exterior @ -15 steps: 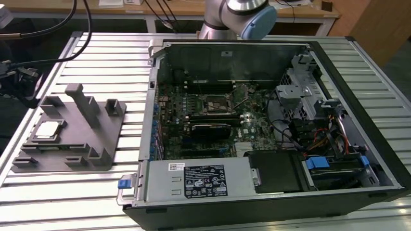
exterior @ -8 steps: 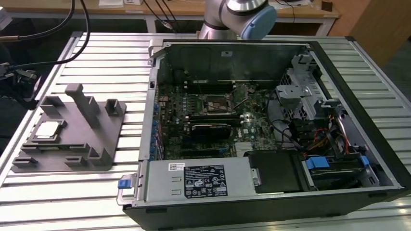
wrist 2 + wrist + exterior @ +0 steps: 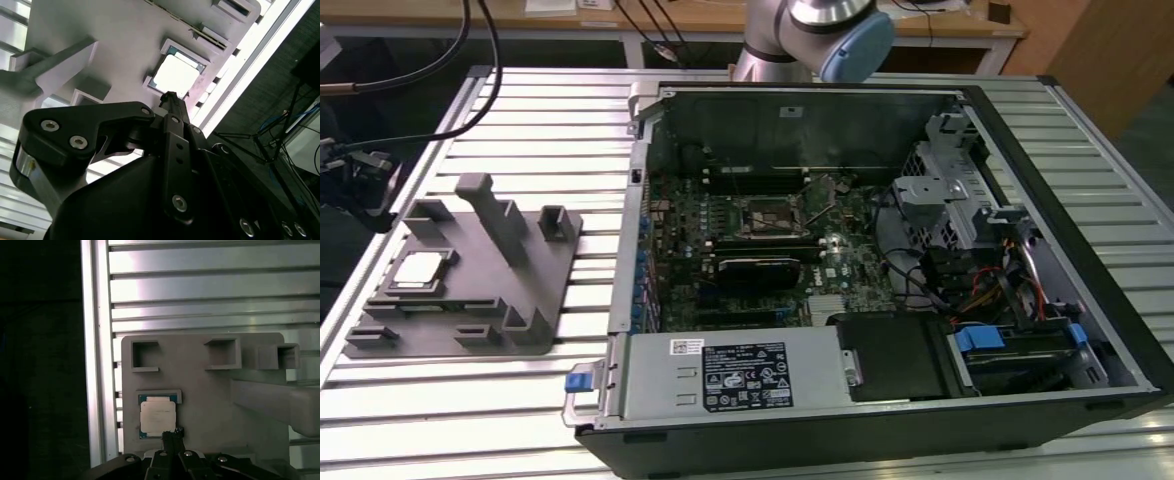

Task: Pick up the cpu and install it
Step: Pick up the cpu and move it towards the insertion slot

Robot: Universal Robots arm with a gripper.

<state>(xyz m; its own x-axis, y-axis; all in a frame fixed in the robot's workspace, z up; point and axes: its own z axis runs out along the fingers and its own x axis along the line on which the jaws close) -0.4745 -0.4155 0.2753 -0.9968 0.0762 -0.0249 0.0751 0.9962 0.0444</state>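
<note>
The cpu (image 3: 423, 270), a small square chip with a shiny silver top, lies flat in a recess of the grey moulded tray (image 3: 520, 290) at the exterior view's left. Both wrist views look down on it: the cpu (image 3: 175, 75) (image 3: 157, 416) sits in its pocket with a thin blue-green rim around it. My gripper (image 3: 172, 434) (image 3: 169, 96) hovers above the chip's edge, its dark fingers drawn together to a narrow tip with nothing between them. The dark square socket (image 3: 765, 215) lies on the motherboard inside the open computer case.
The open case (image 3: 1121, 330) fills the middle and right of the slatted metal table (image 3: 520, 110). Upright posts (image 3: 487, 210) rise from the tray beside the chip. Inside the case are a power supply (image 3: 734, 375), cables and drive cages (image 3: 947, 200). The arm's base (image 3: 814, 35) stands behind the case.
</note>
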